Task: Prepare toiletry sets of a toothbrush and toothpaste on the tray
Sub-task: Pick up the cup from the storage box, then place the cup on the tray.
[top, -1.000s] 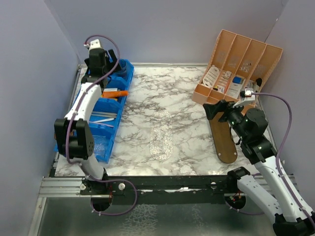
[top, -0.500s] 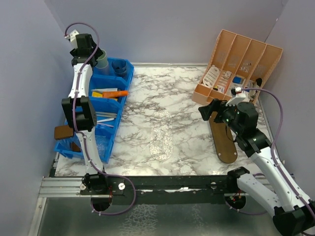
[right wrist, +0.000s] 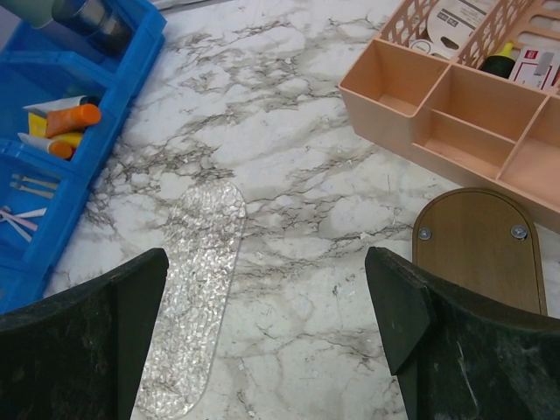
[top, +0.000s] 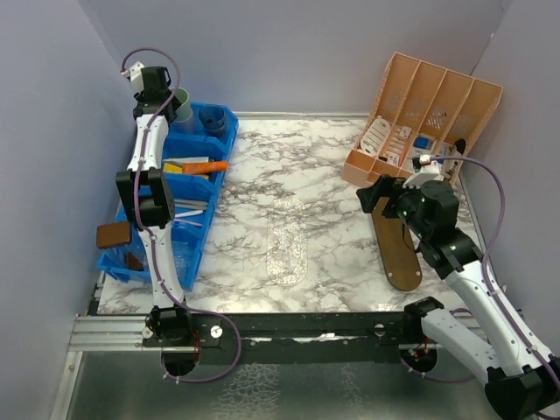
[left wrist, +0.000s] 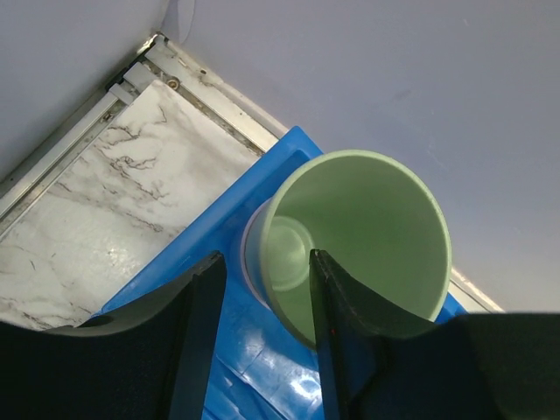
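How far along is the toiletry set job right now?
Nothing is set out yet: the clear tray and the wooden tray hold nothing. In hand: the left hand straddles the green cup's rim at the blue bin. The right hand hangs open. Toothbrushes and tubes remain binned.
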{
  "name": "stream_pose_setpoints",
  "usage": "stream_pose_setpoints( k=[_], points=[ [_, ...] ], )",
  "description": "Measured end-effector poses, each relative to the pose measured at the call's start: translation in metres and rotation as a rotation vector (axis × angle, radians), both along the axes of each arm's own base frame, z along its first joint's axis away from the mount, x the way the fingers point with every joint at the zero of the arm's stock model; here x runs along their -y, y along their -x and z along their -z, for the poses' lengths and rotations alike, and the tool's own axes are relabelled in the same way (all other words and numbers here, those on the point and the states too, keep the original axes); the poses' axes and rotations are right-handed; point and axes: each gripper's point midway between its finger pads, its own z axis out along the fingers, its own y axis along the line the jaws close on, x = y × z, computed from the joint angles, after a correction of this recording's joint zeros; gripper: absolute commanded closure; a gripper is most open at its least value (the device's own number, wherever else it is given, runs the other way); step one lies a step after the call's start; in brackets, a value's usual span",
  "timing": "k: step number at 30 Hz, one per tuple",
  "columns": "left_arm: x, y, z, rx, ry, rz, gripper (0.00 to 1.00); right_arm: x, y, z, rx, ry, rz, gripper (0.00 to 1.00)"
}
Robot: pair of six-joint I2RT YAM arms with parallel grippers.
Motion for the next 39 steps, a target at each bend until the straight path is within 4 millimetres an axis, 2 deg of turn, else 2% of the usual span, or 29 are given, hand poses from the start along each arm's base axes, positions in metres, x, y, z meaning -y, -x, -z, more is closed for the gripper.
stream_pose_setpoints(
  k=[8, 10, 13, 22, 25, 29, 34, 35, 36, 38, 39],
  points=[
    [-0.001, 0.0, 0.003, -0.007, -0.001, -0.001, 0.81, 0.002, -0.001, 0.0, 0.0, 0.004, 0.012, 0.04],
    [0.0, 0.0, 0.003, -0.007, -0.001, 0.0, 0.83, 0.003, -0.001, 0.0, 0.001, 0.006, 0.016, 0.04],
    [0.0, 0.0, 0.001, -0.005, 0.0, 0.0, 0.9, 0.004, -0.001, 0.0, 0.003, 0.007, 0.02, 0.04],
    [-0.004, 0.001, -0.023, 0.028, -0.027, -0.01, 1.0, 0.004, 0.0, -0.002, 0.009, 0.005, 0.022, 0.04],
    [-0.005, 0.004, -0.037, 0.045, -0.038, -0.012, 1.0, 0.004, 0.0, -0.002, 0.009, 0.005, 0.022, 0.04],
    [-0.004, 0.014, -0.077, 0.101, -0.054, -0.008, 1.0, 0.004, 0.0, -0.002, 0.008, 0.005, 0.021, 0.04],
    [0.007, 0.054, -0.146, 0.189, -0.065, 0.033, 1.0, 0.003, 0.0, 0.0, 0.002, 0.004, 0.016, 0.03],
    [0.007, 0.054, -0.146, 0.189, -0.065, 0.033, 1.0, 0.002, 0.0, 0.001, -0.003, 0.001, 0.012, 0.03],
    [0.014, 0.077, -0.18, 0.241, -0.069, 0.051, 1.0, 0.001, 0.0, 0.002, -0.006, 0.0, 0.011, 0.04],
    [0.028, 0.104, -0.194, 0.264, -0.062, 0.094, 1.0, -0.001, 0.0, 0.006, -0.03, -0.018, 0.008, 0.03],
    [0.036, 0.113, -0.195, 0.26, -0.06, 0.114, 1.0, -0.002, 0.0, 0.008, -0.042, -0.024, 0.008, 0.03]
  ],
)
